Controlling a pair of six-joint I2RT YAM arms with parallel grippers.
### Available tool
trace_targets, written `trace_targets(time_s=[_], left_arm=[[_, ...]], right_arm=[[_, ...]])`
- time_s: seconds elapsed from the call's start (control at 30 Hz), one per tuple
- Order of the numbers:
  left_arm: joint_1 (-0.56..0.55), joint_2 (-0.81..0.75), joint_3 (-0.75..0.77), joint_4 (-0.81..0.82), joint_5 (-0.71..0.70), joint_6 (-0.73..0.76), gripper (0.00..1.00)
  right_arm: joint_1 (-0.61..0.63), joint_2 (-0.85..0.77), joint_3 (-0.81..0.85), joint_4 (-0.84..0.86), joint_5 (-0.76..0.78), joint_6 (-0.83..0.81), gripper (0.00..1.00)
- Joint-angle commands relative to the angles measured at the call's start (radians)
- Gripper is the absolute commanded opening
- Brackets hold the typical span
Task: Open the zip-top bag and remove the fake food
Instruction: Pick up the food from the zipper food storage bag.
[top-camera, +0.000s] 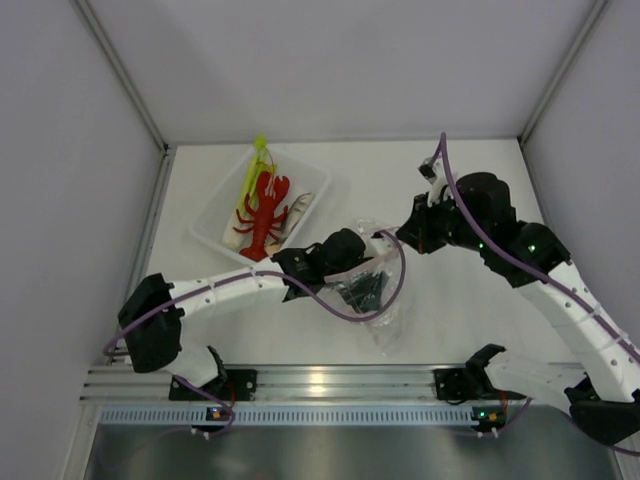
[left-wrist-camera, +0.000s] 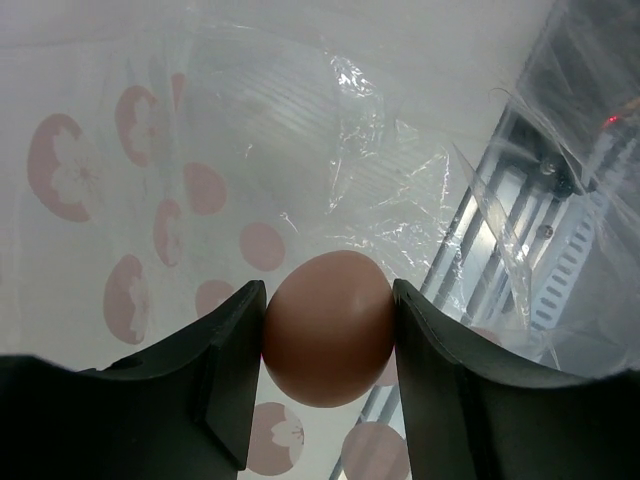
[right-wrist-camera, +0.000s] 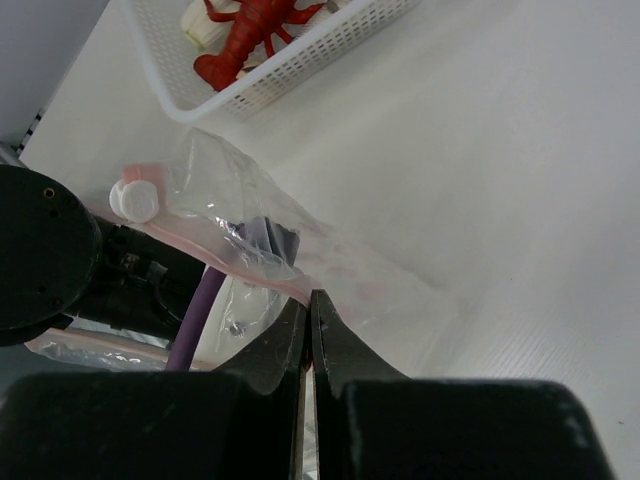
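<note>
Item inspected: zip-top bag (top-camera: 385, 310) (left-wrist-camera: 300, 150) (right-wrist-camera: 220, 190). It is clear, crumpled film with a pink zip strip and pale pink blossom dots. It sits on the counter (top-camera: 450, 320) just right of the white mesh basket (top-camera: 210, 225) (right-wrist-camera: 300, 70), with its mouth raised.

The left end effector (top-camera: 365, 285) (left-wrist-camera: 328, 295) is inside the bag, half-wide, clamping the pinkish-beige egg-shaped piece (left-wrist-camera: 328, 330).

The right end effector (top-camera: 400, 238) (right-wrist-camera: 310, 300), right of the basket, has its jaws together, pinching the bag's pink-strip edge.

The red lobster (top-camera: 265, 215) (right-wrist-camera: 255, 30) and the green-and-white leek (top-camera: 252, 175) lie in the basket.
</note>
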Motion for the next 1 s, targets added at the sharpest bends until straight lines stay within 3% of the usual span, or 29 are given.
trace_targets(time_s=[0.0, 0.07, 0.27, 0.5, 0.87, 0.97], left_arm=[[-0.028, 0.008, 0.046, 0.046, 0.059, 0.082, 0.0], [-0.031, 0.016, 0.048, 0.045, 0.033, 0.097, 0.0], [-0.032, 0.039, 0.074, 0.043, -0.315, 0.079, 0.0], [-0.032, 0.106, 0.118, 0.045, -0.29, 0.166, 0.0], [-0.103, 0.168, 0.122, 0.049, -0.375, 0.359, 0.0], [-0.123, 0.139, 0.091, 0.077, -0.402, 0.381, 0.0]], right_arm=[[-0.012, 0.018, 0.055, -0.002, -0.033, -0.083, 0.0], [0.006, 0.009, 0.056, -0.003, -0.058, -0.095, 0.0], [0.065, -0.064, 0.01, 0.005, -0.145, -0.129, 0.0], [0.072, -0.127, -0.034, 0.053, -0.251, -0.094, 0.0], [0.077, -0.045, 0.073, 0.004, -0.13, -0.103, 0.0], [0.079, 0.0, 0.111, -0.073, 0.034, -0.11, 0.0]])
